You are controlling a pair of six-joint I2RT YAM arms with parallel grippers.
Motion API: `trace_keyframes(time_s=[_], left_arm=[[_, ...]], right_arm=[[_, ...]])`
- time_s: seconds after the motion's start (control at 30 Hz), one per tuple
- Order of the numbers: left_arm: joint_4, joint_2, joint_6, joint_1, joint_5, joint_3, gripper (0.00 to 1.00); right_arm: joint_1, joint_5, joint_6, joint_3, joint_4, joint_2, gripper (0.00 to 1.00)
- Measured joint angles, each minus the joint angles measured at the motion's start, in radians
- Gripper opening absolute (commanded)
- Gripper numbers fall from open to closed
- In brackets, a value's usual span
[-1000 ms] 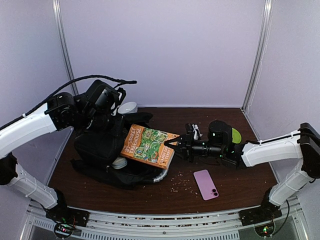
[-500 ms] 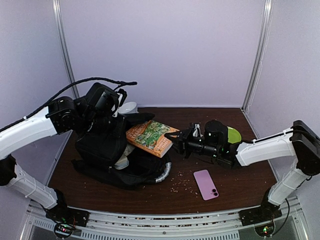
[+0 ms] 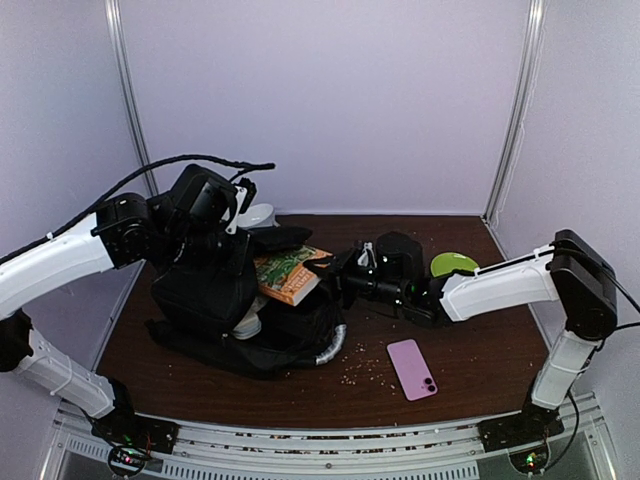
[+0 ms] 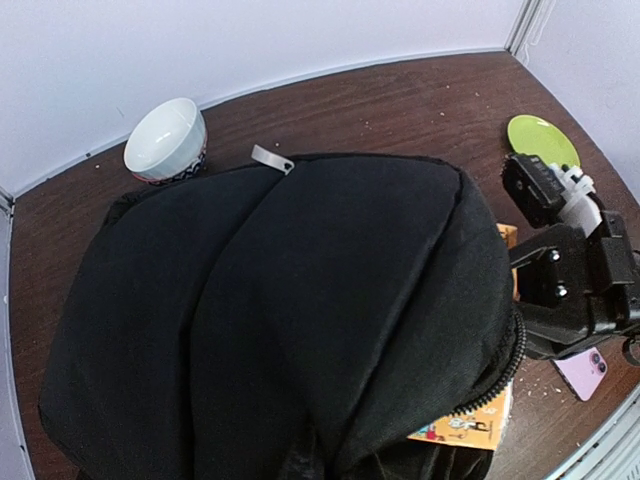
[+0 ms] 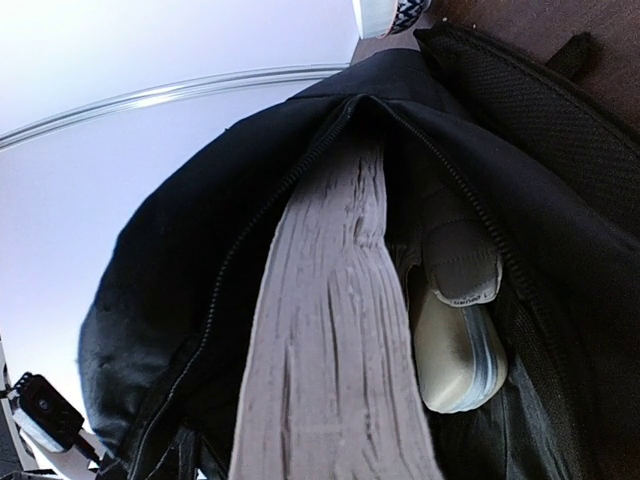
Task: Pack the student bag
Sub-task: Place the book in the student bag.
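The student bag (image 3: pixel 205 290) is a large black backpack at the left of the table, its zipped mouth facing right. My left gripper (image 3: pixel 222 230) is at the bag's top and holds the fabric up; its fingers are hidden under the cloth in the left wrist view, where the bag (image 4: pixel 280 310) fills the frame. My right gripper (image 3: pixel 336 281) is shut on a colourful book (image 3: pixel 288 273) that sits partly inside the mouth. In the right wrist view the book's page edge (image 5: pixel 335 340) runs into the open bag (image 5: pixel 160 290) beside a grey-white pouch (image 5: pixel 455 345).
A pink phone (image 3: pixel 412 368) lies on the table at the front right among crumbs. A green plate (image 3: pixel 452 264) sits behind my right arm. A white bowl (image 3: pixel 258 215) stands behind the bag near the back wall.
My right gripper has moved left with the book, pushing it from outside the bag into the mouth. The green plate is now less covered. My left arm has barely moved.
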Motion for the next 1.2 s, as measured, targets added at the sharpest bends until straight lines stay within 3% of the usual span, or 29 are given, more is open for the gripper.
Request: trace_keyframes(time_s=[0.83, 1.03, 1.2], left_arm=[[0.116, -0.015, -0.028, 0.004, 0.161, -0.053, 0.00], [0.147, -0.015, -0.058, 0.007, 0.158, -0.084, 0.00], [0.156, -0.018, -0.073, 0.006, 0.115, -0.084, 0.00]], right_arm=[[0.029, -0.066, -0.103, 0.449, -0.201, 0.376, 0.01], [0.026, -0.120, -0.163, 0.557, -0.280, 0.435, 0.45], [0.026, -0.160, -0.228, 0.520, -0.323, 0.373, 0.59]])
